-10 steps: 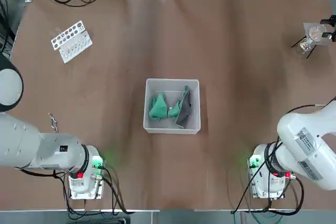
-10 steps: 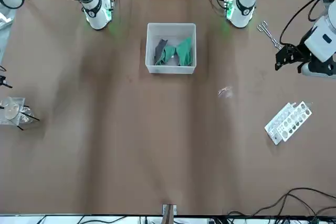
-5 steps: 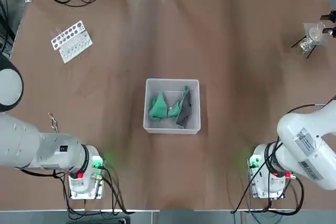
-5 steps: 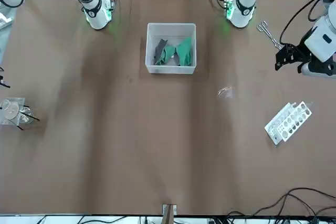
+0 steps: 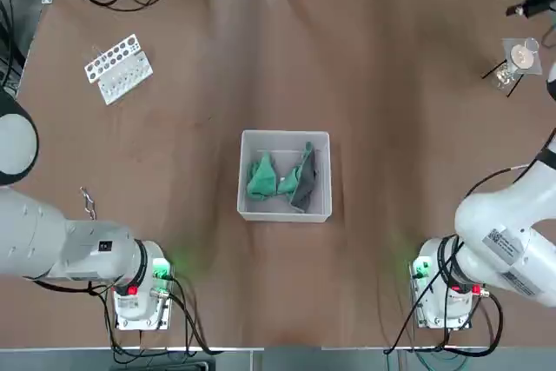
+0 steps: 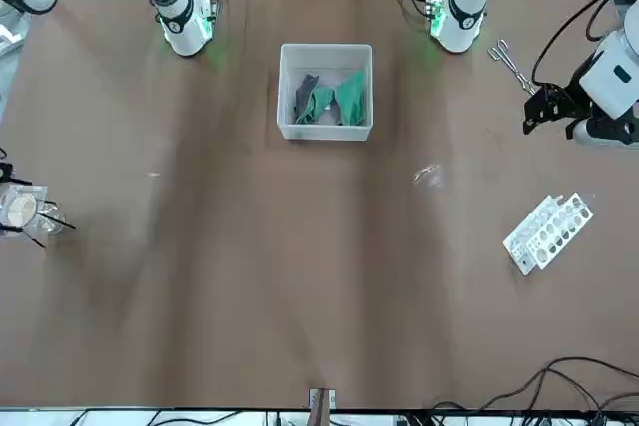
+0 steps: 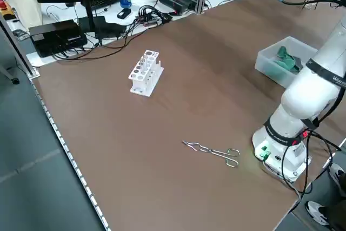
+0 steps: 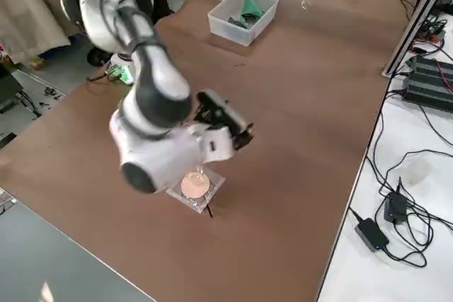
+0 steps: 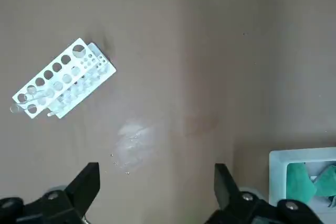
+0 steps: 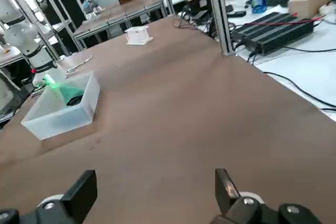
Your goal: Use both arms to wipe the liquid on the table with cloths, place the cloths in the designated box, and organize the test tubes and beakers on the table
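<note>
Two cloths (image 5: 282, 178) lie in the box (image 5: 285, 212) at mid-table, teal with a dark grey fold, so I judge the wiping and the drop-off done. One faint pale smear (image 9: 134, 139) shows on the table (image 5: 391, 110) in the left wrist view, between the rack (image 5: 118, 68) and the box; I cannot tell whether it is wet residue or just a mark, and I would check it before calling the wipe finished.

What is left, as I read it, is the glassware. The white rack stands upright at the far left of the table, apparently with tubes in it. A beaker (image 5: 521, 56) sits on a small stand at the far right edge. A pair of metal tongs (image 7: 213, 151) lies near the left arm's base.

My right end effector (image 8: 225, 119) hangs above the table just beside the beaker, its fingers spread wide and holding nothing. The left end effector (image 6: 547, 107) hovers over the left side of the table, between the tongs and the rack, also wide and empty.

I judge the job a little past halfway: cloths sorted, tubes and beaker not yet organized.
</note>
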`<state>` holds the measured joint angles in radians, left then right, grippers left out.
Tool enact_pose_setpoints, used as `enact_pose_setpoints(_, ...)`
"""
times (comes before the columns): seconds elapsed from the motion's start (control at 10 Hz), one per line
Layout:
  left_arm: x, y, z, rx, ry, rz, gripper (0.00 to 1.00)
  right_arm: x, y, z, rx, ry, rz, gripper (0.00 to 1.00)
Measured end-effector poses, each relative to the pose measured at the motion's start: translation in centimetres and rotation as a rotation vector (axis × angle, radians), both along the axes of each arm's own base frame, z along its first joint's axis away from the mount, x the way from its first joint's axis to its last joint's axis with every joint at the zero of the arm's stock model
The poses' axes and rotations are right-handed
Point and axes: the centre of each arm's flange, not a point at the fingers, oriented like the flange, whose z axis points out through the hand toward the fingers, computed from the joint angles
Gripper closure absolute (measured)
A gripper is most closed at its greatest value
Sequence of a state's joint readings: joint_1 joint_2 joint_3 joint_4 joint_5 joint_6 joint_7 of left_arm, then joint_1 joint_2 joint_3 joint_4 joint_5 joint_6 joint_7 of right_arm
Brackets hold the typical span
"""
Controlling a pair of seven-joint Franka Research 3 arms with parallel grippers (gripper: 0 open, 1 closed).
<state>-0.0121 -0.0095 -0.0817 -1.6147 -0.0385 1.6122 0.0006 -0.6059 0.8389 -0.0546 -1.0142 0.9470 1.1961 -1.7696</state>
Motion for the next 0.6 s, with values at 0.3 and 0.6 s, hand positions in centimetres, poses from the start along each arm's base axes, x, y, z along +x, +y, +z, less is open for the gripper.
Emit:
enact_pose_setpoints(0.3, 0.0, 0.2, 0.1, 0.000, -0.002, 0.006, 0.04, 5.3, 9.0, 1.2, -0.143, 0.059, 0.030, 0.01)
enact_pose_setpoints(0.6, 0.1, 0.5, 0.1, 0.000, -0.003, 0.011, 0.04, 8.6, 18.4, 7.2, -0.409, 0.055, 0.028, 0.01)
